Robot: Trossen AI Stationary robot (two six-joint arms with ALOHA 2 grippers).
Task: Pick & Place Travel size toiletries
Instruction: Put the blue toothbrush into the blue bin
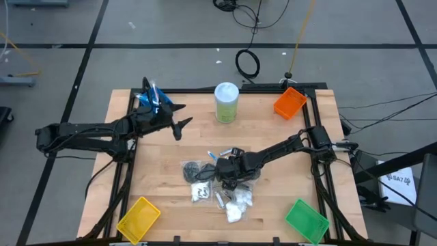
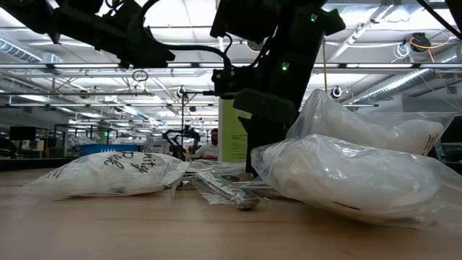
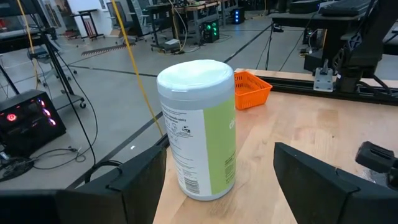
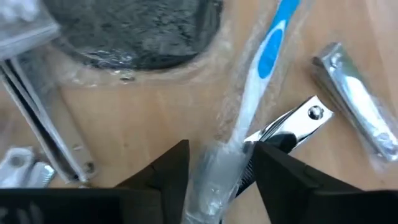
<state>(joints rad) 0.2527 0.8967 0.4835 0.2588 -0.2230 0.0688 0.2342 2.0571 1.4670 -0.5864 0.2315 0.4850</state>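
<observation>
The travel size toiletries (image 1: 218, 181) lie in a heap at the table's middle: white packets (image 2: 108, 173), dark grey discs (image 4: 137, 31), silver nail clippers (image 4: 292, 127) and a blue and white toothbrush (image 4: 267, 56) in clear wrap. My right gripper (image 1: 229, 174) reaches down into the heap. Its open fingers stand close on either side of the toothbrush's wrapped head end (image 4: 214, 171), which lies on the table. My left gripper (image 1: 181, 117) hangs open above the table's far left, facing the pale-green canister (image 3: 199, 137) without touching it. My right gripper comes steeply from above, one finger (image 4: 168, 174) on each side of the toothbrush's wrapped head end, lying across the brush. Whether the fingers touch the wrap I cannot tell. The toothbrush lies flat on the table.
A blue bin (image 1: 147, 99) stands at the far left corner, an orange bin (image 1: 289, 102) at the far right, a yellow bin (image 1: 138, 219) near left and a green bin (image 1: 306, 220) near right. The canister (image 1: 227, 102) stands upright at the far middle.
</observation>
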